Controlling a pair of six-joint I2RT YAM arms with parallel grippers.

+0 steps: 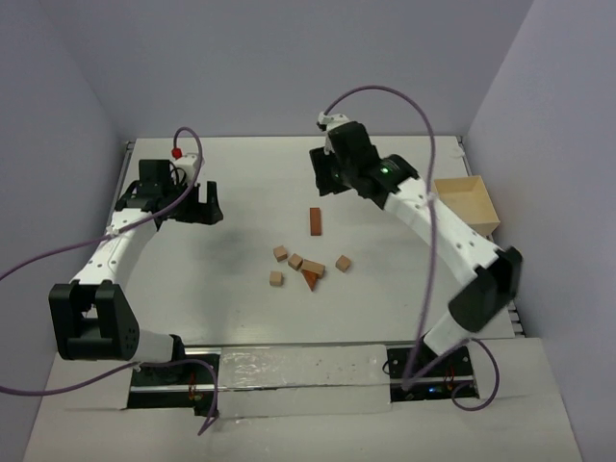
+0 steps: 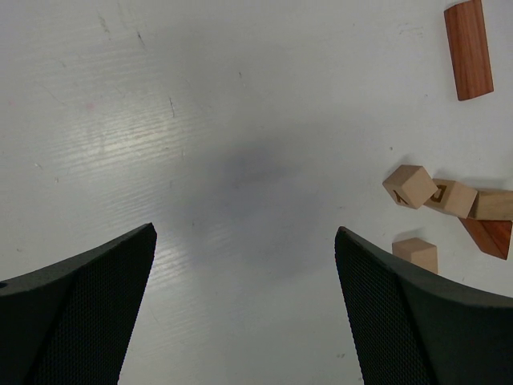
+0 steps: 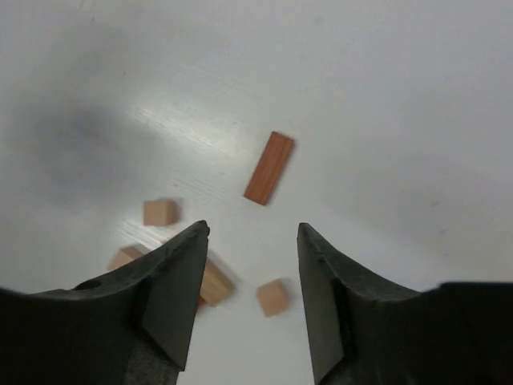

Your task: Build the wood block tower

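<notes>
The wood blocks (image 1: 295,261) lie loose on the table (image 1: 221,173), a little right of the middle of the top view: four tan cubes and one oblong tan block in a small group, with the reddish-brown wedge (image 1: 309,280) touching the group on its lower side. A long reddish-brown block (image 1: 315,221) lies flat just above them, apart from the cubes, and its long axis runs almost straight up and down in the frame. The pale wooden box (image 1: 478,217) stands at the right edge, open on top; only its own floor shows inside. The left gripper (image 2: 246,231) hangs over bare table with its jaws very wide and holds nothing. The right gripper (image 3: 253,228) is above the long block, its jaws partly apart and holding nothing.
</notes>
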